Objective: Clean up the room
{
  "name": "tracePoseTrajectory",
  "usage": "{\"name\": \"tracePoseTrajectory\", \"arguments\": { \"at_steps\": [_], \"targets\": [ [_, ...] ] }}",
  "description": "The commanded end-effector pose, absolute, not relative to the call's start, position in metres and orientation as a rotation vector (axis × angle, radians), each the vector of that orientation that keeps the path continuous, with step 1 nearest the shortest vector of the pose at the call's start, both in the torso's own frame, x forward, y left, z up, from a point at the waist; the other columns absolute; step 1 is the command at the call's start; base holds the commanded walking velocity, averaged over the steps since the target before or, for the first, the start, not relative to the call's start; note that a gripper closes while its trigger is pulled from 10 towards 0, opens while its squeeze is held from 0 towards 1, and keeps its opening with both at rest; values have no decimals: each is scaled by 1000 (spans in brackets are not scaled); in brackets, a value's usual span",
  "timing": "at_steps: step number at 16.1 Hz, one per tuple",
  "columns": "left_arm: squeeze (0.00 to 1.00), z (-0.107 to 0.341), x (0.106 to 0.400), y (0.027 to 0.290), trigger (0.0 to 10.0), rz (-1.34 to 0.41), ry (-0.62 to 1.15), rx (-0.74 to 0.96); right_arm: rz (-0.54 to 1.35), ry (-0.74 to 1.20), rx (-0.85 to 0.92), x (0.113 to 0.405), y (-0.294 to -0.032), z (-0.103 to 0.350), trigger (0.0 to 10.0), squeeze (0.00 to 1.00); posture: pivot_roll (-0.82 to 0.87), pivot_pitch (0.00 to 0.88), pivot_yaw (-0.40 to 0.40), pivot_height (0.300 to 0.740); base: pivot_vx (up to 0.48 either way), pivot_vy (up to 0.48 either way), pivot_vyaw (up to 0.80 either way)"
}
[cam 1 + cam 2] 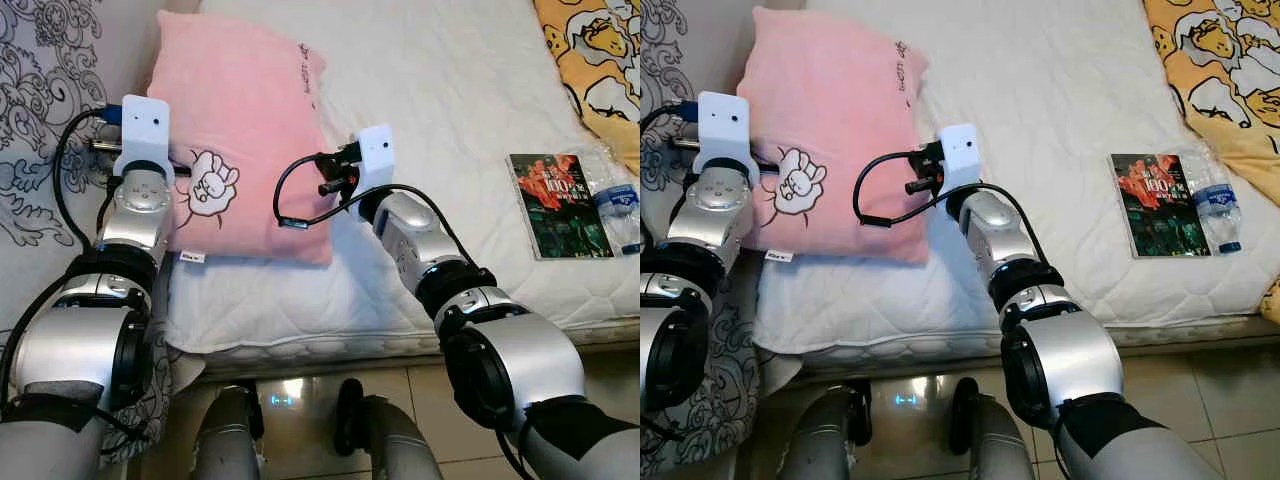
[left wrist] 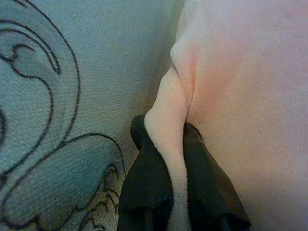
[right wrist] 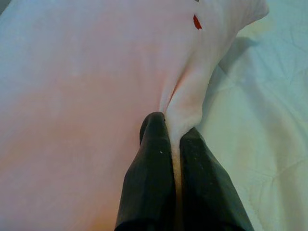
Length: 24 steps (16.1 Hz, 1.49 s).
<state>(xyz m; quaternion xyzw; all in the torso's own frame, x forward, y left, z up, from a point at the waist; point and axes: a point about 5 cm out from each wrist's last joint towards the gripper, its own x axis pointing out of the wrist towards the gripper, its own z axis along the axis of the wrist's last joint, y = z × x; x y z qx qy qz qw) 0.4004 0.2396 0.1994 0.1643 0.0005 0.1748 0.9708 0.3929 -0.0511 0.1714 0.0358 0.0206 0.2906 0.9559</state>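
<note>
A pink pillow (image 1: pixel 240 110) with a small white cartoon print lies at the left end of the white mattress (image 1: pixel 450 90). My left gripper (image 2: pixel 166 130) is shut on the pillow's left edge, with a fold of pink fabric pinched between its black fingers (image 2: pixel 144 178). At the pillow's right edge, near a corner, my right gripper (image 3: pixel 174 127) is also shut on a fold of the fabric. In the eye views both wrists reach over the bed's front edge, one on each side of the pillow, and their white camera mounts hide the fingertips.
A dark book (image 1: pixel 557 205) and a clear water bottle (image 1: pixel 612 200) lie on the right of the mattress, below a yellow printed blanket (image 1: pixel 595 50). A grey patterned cloth (image 1: pixel 40 120) borders the pillow on the left. Tiled floor (image 1: pixel 300 400) lies before the bed.
</note>
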Motion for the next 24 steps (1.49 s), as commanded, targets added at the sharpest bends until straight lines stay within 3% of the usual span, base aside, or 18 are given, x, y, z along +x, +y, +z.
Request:
{"name": "tracePoseTrajectory", "arguments": {
  "at_steps": [1,4,5,6,7,13,16,19,22,24],
  "targets": [
    [0,200,393,264,10000,472,10,343,544,76,49,394,-69,163,10000,0,44,329,-103,740,0,0,0],
    [0,199,393,259,10000,452,2,398,538,96,42,394,-68,160,10000,0,42,318,-109,740,0,0,0],
    [969,204,395,258,10000,448,-9,404,542,99,24,393,-68,158,10000,0,41,316,-107,740,0,0,0],
    [1000,206,395,257,10000,444,-15,400,537,98,6,393,-69,157,10000,51,42,313,-106,740,0,0,0],
    [1000,207,396,255,10000,440,-23,392,519,93,-19,394,-73,157,10000,1000,41,309,-105,740,0,0,0],
    [1000,189,387,233,10000,434,-39,292,419,-27,-113,402,-102,178,10000,1000,26,236,-99,740,0,0,0],
    [1000,183,352,210,10000,364,-126,294,378,-238,-162,399,-130,202,10000,1000,21,142,-102,740,0,0,0],
    [1000,201,317,220,10000,380,-298,392,257,-434,-170,363,-156,203,10000,1000,40,51,-105,740,0,0,0],
    [1000,208,311,224,10000,367,-307,488,153,-361,-49,340,-157,166,10000,1000,51,0,-94,740,0,0,0],
    [1000,220,310,215,10000,269,-365,484,121,-382,-82,316,-155,152,10000,1000,45,0,-77,740,0,0,0]
  ]
}}
